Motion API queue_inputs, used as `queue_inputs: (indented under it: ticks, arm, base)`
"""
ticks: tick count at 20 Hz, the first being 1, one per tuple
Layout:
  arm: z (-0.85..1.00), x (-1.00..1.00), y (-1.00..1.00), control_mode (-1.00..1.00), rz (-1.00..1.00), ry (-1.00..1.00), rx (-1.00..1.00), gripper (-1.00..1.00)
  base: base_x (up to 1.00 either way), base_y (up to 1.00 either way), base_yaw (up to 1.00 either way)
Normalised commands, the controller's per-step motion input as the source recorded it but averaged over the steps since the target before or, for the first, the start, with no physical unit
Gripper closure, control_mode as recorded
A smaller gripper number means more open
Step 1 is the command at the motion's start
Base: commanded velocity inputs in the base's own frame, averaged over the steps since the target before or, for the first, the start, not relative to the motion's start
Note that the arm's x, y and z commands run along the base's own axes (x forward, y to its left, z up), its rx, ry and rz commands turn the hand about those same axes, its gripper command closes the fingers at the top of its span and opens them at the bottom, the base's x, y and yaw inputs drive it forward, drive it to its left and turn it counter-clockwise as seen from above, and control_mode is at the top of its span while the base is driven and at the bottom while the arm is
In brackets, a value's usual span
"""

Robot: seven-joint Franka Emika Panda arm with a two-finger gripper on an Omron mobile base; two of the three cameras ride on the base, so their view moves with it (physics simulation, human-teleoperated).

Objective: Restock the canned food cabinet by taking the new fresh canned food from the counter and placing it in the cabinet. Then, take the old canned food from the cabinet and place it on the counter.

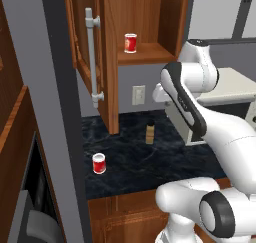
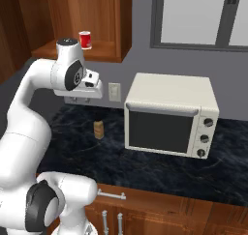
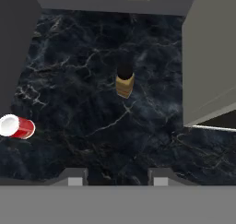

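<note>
While the empty gripper [image 3: 115,176] hangs open, both cans [image 1: 99,163] [image 1: 130,43] stand upright, counter [image 1: 135,162] and cabinet [image 1: 145,17]

One can [image 1: 130,43] stood on the cabinet [image 1: 150,53] shelf; another can [image 1: 99,163] stood on the counter [image 1: 135,162], left of a small bottle [image 1: 150,132].

The white arm [image 2: 29,108] rose from its base, bent at the elbow, and reached forward with the wrist turned down over the middle of the tabletop [image 3: 83,103]. The gripper [image 3: 115,176] pointed downward, held well above the surface. Its two fingers [image 3: 73,176] stood well apart with nothing between them, touching nothing.
</note>
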Motion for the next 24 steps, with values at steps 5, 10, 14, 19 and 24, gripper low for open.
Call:
queue_inputs:
  ticks: [5,10,14,19,24]
  arm:
    - [0.00,-0.30,0.30,-1.00,0.02,-0.01,0.00,-1.00]
    - [-0.07,-0.72,0.81,-1.00,0.14,-0.02,0.00,-1.00]
    - [-0.39,-0.51,0.89,-1.00,0.25,0.00,0.00,-1.00]
    - [-0.57,-0.07,0.34,-1.00,0.30,0.00,0.00,-1.00]
    - [-0.43,0.01,0.08,-1.00,0.27,0.01,0.00,-1.00]
  base:
    - [0.00,0.00,0.00]
    - [0.00,0.00,0.00]
    - [0.00,0.00,0.00]
    - [0.00,0.00,0.00]
    - [0.00,0.00,0.00]
